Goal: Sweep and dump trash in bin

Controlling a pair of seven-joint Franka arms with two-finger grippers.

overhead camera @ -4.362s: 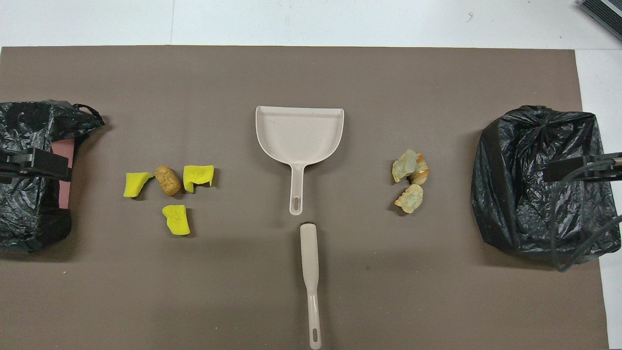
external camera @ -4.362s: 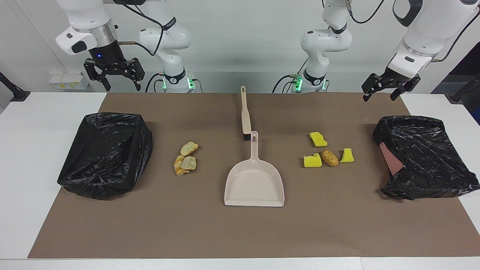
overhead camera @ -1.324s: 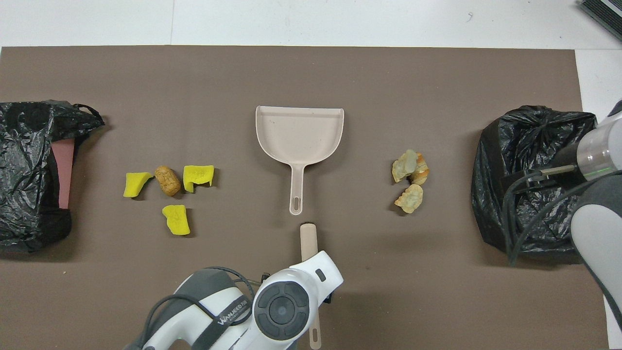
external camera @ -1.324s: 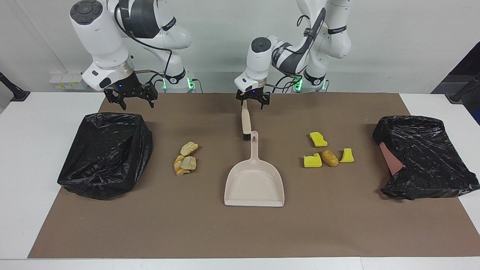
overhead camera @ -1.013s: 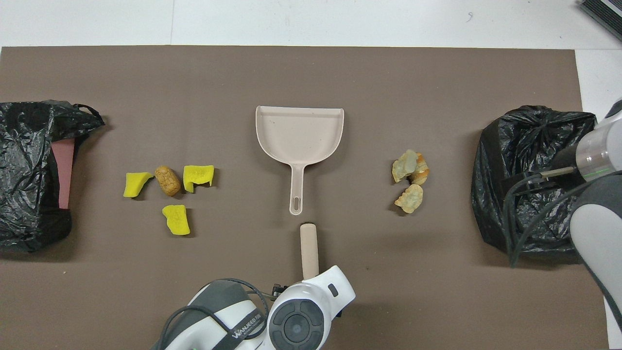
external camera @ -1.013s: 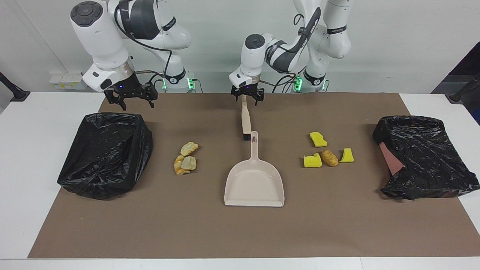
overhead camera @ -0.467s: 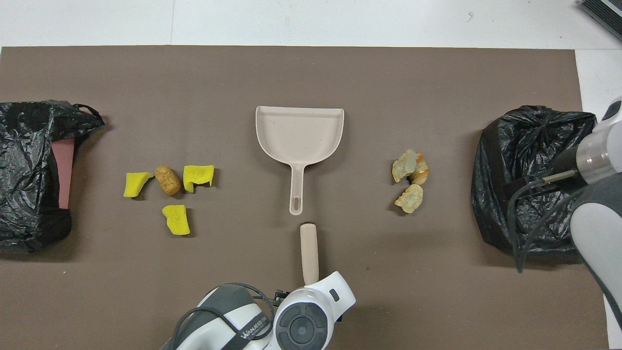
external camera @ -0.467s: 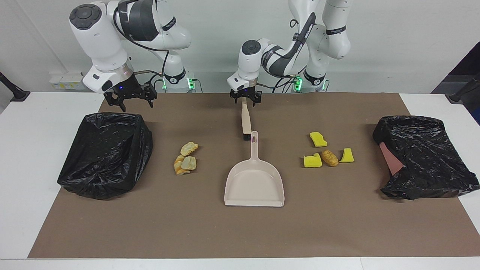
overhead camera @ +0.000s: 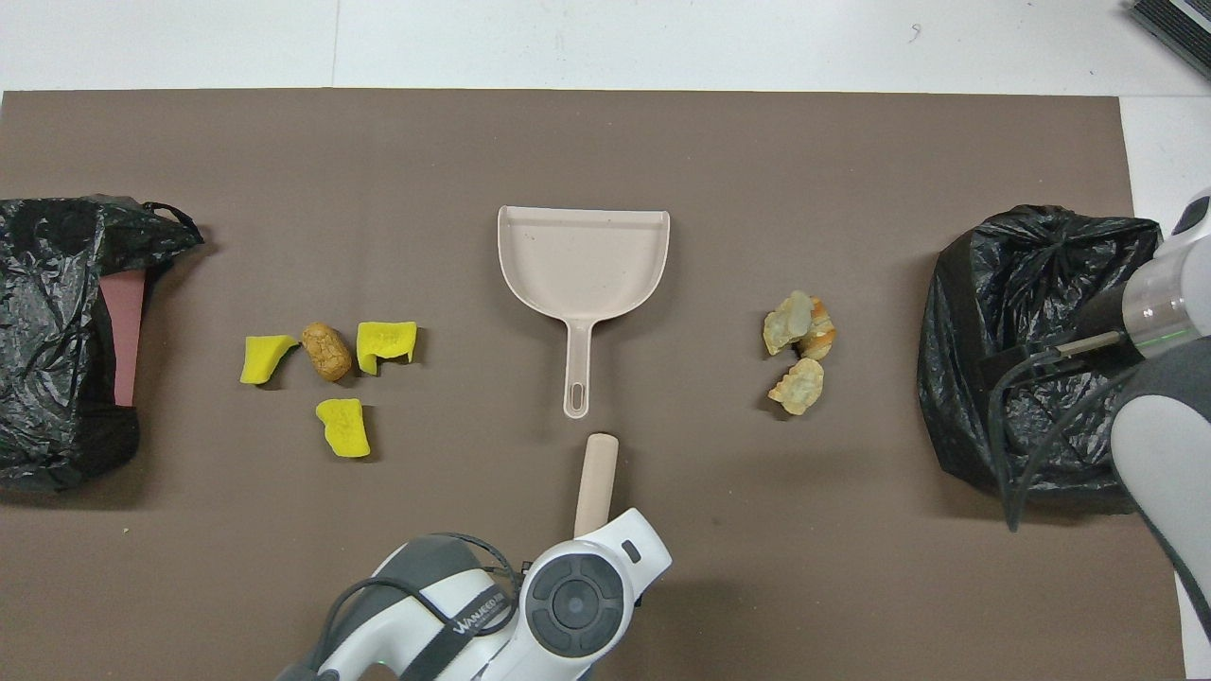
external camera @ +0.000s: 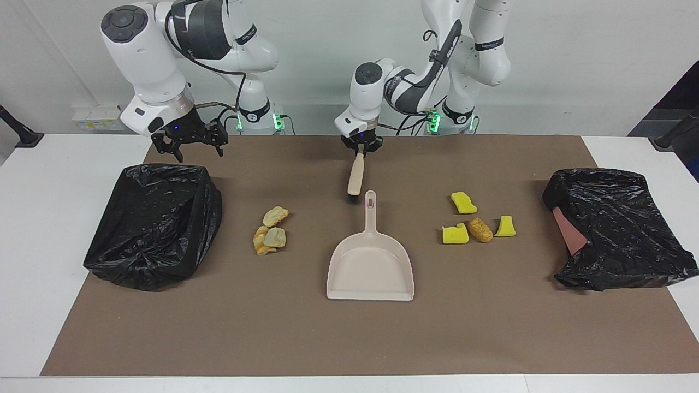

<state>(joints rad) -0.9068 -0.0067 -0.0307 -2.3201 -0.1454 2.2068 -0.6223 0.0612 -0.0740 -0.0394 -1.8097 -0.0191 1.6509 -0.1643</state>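
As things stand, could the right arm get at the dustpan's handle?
Probably yes. The right gripper hangs open over the mat beside a bagged bin; only bare mat lies between it and the dustpan. The left gripper holds the brush just clear of that handle.

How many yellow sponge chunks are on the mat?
3, toward the left arm's end: one nearest the robots, two flanking the brown lump. None appear hidden.

Now clamped in the left gripper (external camera: 360, 151), slim beige plastic hand brush (external camera: 355, 176) lifting off the mat, tilting, bristle end swinging up.
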